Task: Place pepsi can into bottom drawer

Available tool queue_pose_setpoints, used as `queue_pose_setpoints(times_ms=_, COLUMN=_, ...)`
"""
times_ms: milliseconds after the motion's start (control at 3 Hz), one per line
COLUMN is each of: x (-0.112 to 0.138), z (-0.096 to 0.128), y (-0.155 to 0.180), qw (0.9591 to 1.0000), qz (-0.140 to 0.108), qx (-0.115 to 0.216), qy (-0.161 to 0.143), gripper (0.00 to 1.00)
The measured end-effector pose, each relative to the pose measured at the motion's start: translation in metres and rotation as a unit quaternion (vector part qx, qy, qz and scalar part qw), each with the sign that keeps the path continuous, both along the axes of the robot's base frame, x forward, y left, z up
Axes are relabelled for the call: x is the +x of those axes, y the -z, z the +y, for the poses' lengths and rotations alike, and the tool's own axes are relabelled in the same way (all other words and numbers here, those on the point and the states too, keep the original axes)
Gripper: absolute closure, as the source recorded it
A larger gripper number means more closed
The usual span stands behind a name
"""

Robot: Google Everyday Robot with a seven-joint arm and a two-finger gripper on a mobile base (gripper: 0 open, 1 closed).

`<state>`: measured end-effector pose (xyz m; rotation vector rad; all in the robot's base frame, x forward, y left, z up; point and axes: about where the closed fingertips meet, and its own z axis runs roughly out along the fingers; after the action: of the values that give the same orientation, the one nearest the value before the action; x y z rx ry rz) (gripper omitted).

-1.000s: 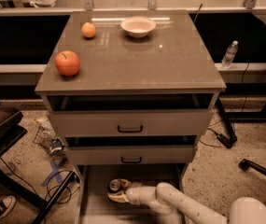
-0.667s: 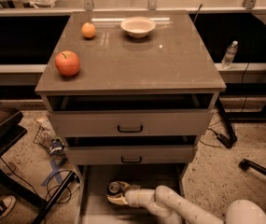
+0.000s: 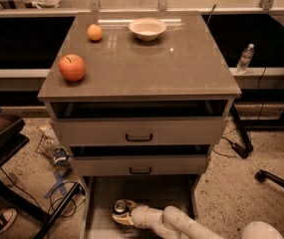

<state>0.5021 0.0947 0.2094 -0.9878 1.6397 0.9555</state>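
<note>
Inside the bottom drawer (image 3: pixel 97 203), the gripper (image 3: pixel 123 216) has fingers closed around the pepsi can (image 3: pixel 120 206), label unreadable.

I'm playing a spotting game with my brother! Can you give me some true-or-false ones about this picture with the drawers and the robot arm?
1. The apple sits on top of the cabinet. True.
2. The bowl has an orange in it. False: the orange lies on the cabinet top, left of the bowl.
3. The gripper is down in the bottom drawer, at the can. True.
4. The water bottle stands in the top drawer. False: it stands on a ledge to the right of the cabinet.
5. The bottom drawer is pushed shut. False: it is pulled out.
</note>
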Motion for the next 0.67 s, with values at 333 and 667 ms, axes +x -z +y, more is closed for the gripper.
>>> queue_pose_setpoints(times_ms=333, x=-0.002, z=0.0009, y=0.008, qw=1.0, qz=-0.006, qx=-0.002, qy=0.006, gripper=1.0)
queue_pose_setpoints(times_ms=667, x=-0.0021, z=-0.0006, y=0.0146, qw=0.9998, qz=-0.013, qx=-0.004, qy=0.015, gripper=1.0)
